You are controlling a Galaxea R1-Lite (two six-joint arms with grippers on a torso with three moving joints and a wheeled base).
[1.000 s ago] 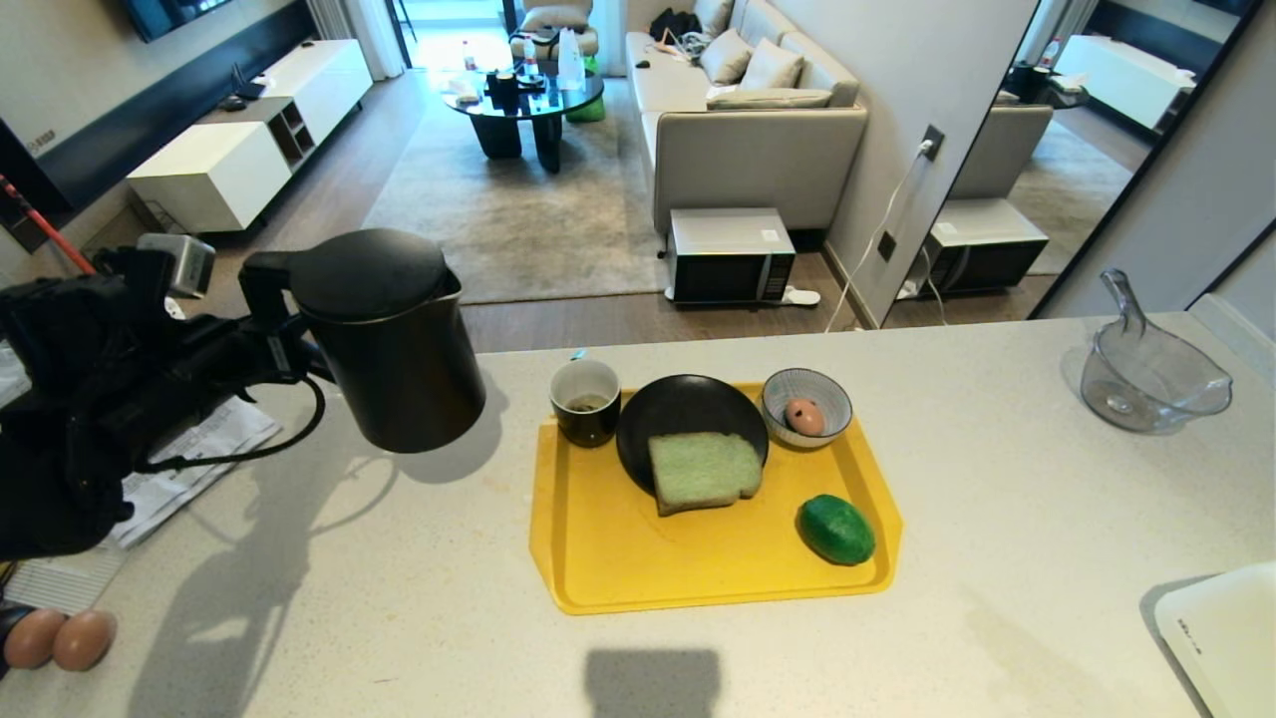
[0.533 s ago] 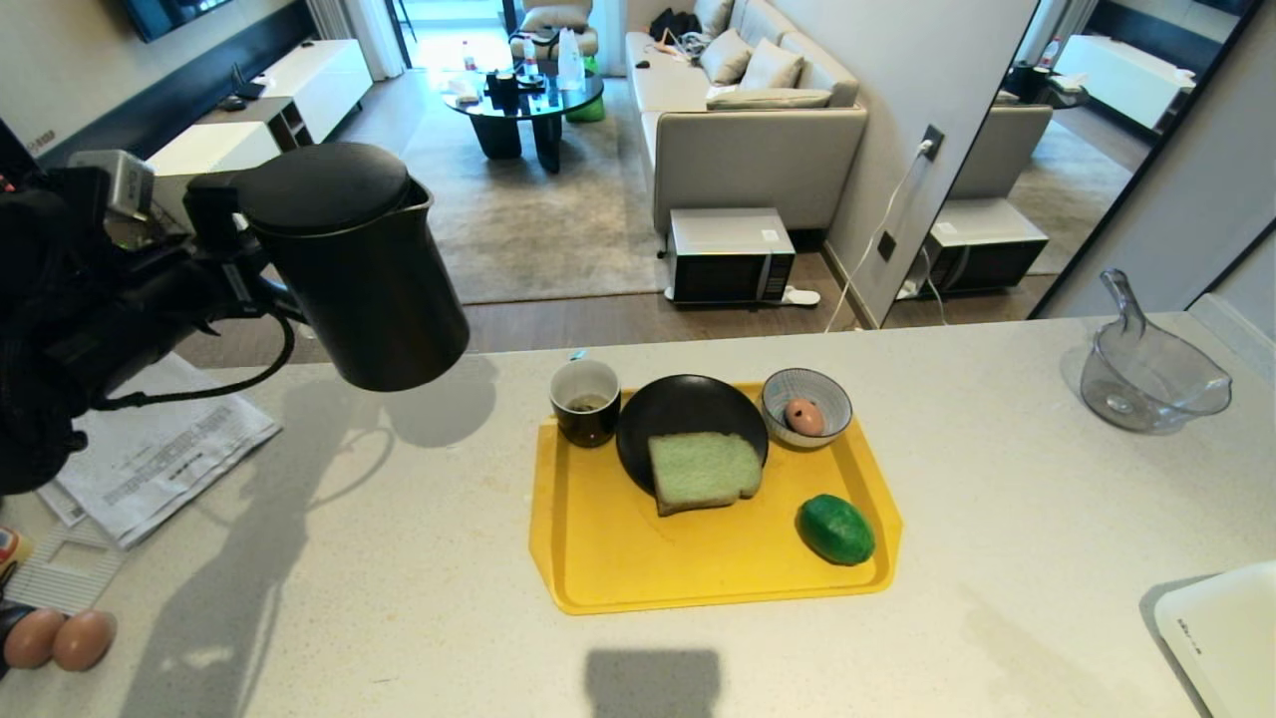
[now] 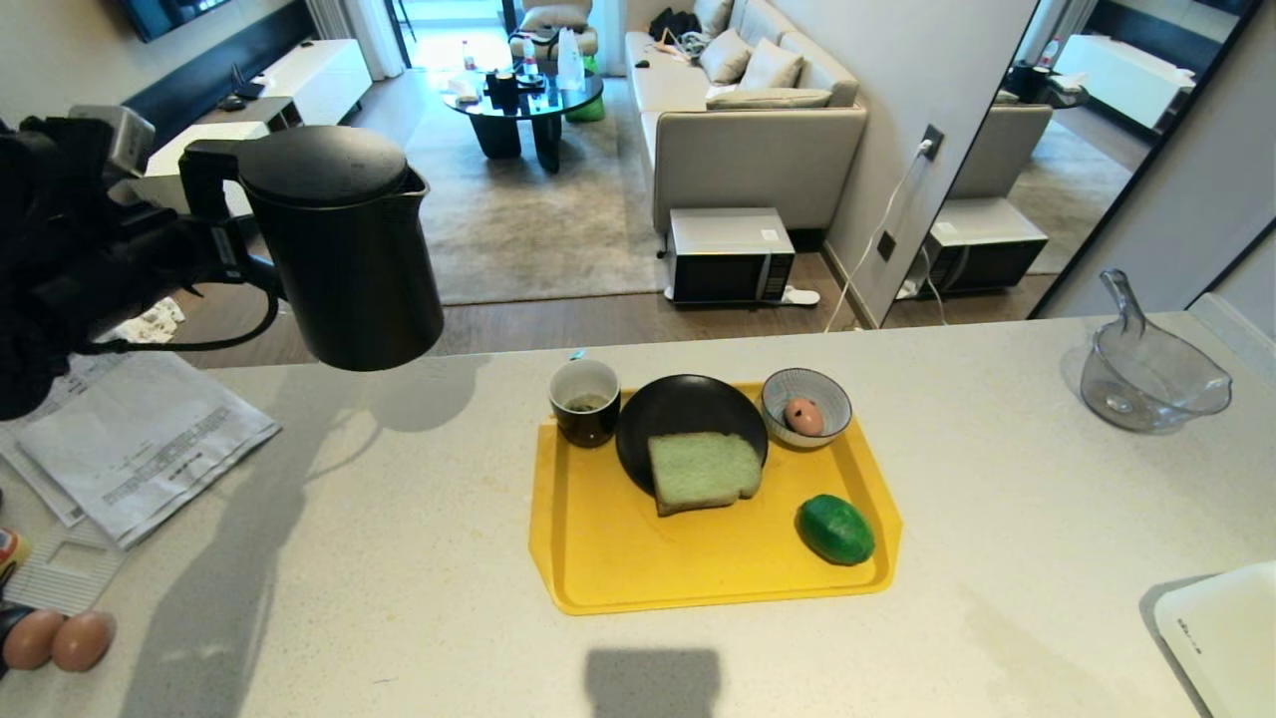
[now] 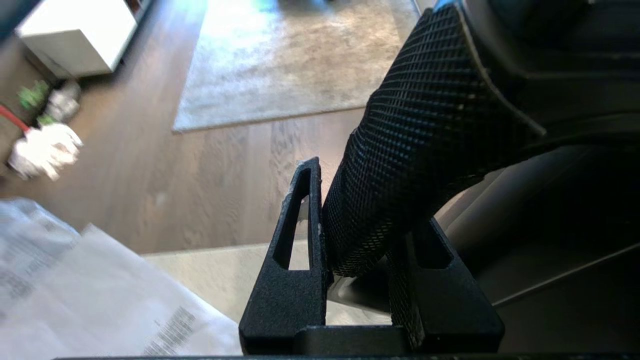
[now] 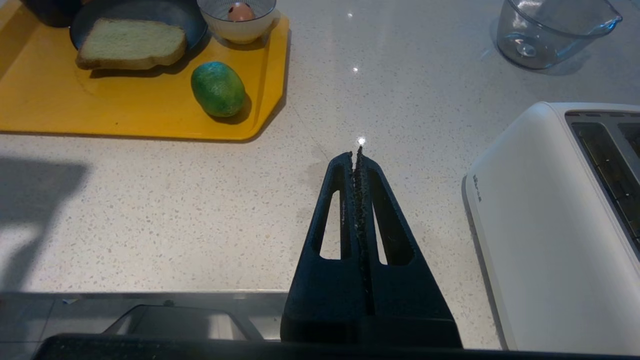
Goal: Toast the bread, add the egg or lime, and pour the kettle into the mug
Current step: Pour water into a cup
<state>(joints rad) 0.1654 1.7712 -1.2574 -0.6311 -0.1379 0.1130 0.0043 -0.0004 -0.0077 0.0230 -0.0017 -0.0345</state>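
Observation:
My left gripper [image 3: 217, 251] is shut on the loop handle of the black kettle [image 3: 339, 249] and holds it upright in the air, above the counter's far left and well left of the mug [image 3: 585, 401]. In the left wrist view the textured handle [image 4: 410, 150] sits between the fingers [image 4: 300, 225]. The mug stands at the back left corner of the yellow tray [image 3: 618, 558]. The pale green bread [image 3: 704, 471] lies on a black plate [image 3: 688, 404]. An egg [image 3: 803, 416] rests in a patterned bowl [image 3: 832, 397], and the lime [image 3: 835, 529] lies on the tray. My right gripper [image 5: 357, 150] is shut and empty over bare counter.
A white toaster [image 5: 550, 225] stands at the near right corner. A clear glass jug [image 3: 1146, 379] sits at the far right. Papers [image 3: 130, 449] lie on the left side, with two eggs [image 3: 55, 640] at the near left edge. The counter's far edge drops to the living-room floor.
My left arm has lifted the kettle higher and drawn it further left, away from the tray. The right arm and the things on the tray have not moved.

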